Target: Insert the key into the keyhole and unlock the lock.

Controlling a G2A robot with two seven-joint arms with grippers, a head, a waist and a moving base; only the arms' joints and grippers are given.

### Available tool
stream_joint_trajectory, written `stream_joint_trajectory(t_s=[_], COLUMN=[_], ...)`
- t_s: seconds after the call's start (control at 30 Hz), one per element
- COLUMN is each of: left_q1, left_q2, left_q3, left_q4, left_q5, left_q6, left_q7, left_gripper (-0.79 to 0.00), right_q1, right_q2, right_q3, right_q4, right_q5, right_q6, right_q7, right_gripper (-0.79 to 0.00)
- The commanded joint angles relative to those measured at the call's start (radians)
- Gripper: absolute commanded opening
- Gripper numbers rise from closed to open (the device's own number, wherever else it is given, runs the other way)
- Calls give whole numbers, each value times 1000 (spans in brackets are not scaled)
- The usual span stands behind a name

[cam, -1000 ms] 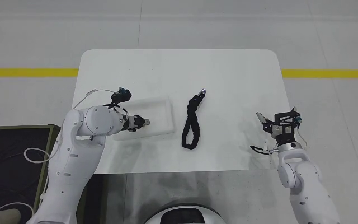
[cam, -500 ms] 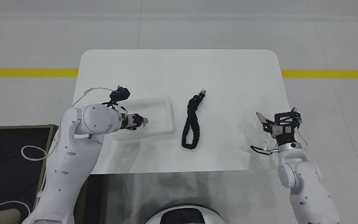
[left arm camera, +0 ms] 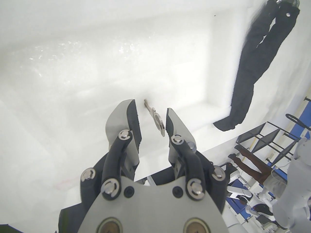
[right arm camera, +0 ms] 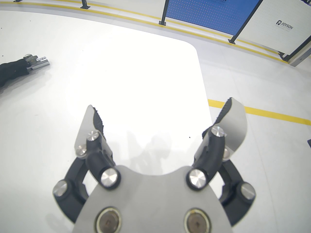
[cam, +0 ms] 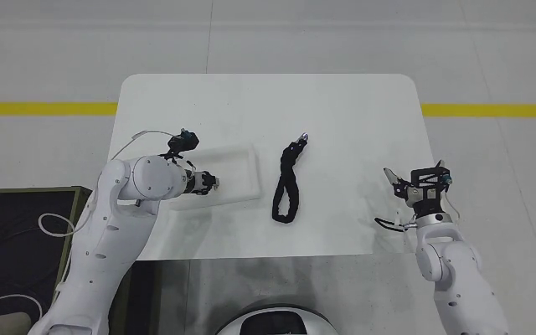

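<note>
Straddling the key (left arm camera: 156,121), the left pincer (left arm camera: 150,109) is held partly open, with a finger on either side of the bow and no clamp made yet. Whether the nearer pad touches the metal cannot be told. The key is seen in the white foam tray (cam: 239,167), which sits just beside the lock (cam: 287,182) on the left arm's side. Its tip appears to be pressed into the foam, and its long axis is pointed back out between the fingers, roughly in line with the pincer's reach. The lock, a black sleeved loop with a metal head (cam: 302,137) at its far end, is laid lengthwise on the surface (cam: 360,109). The right pincer (right arm camera: 161,105) is spread wide and empty, well apart from the lock on the opposite side. A closing of the left fingers on the bow is judged to be the next need, the left arm being by far the nearer.
</note>
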Motion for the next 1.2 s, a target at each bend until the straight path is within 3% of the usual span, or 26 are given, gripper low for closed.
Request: stream_joint_trajectory(t_s=[0.0, 0.47, 0.63, 0.67, 0.77, 1.17], left_q1=[4, 34, 34, 34, 31, 20], left_q2=[3, 23, 31, 32, 37, 67], left_q3=[2, 12, 16, 17, 21, 16], left_q4=[-2, -51, -47, -46, -43, -66], left_q5=[5, -18, -29, -31, -38, -14], left_q6=[5, 33, 38, 39, 43, 22], left_q7=[5, 33, 38, 39, 43, 22], left_gripper=[-579, -557, -628, -708, -785, -785], right_q1=[0, 0, 0, 0, 0, 0], right_q2=[0, 0, 0, 0, 0, 0], right_q3=[0, 0, 0, 0, 0, 0], right_q4=[0, 0, 0, 0, 0, 0], right_q5=[0, 0, 0, 0, 0, 0], right_q6=[0, 0, 0, 0, 0, 0], right_q7=[0, 0, 0, 0, 0, 0], right_gripper=[0, 0, 0, 0, 0, 0])
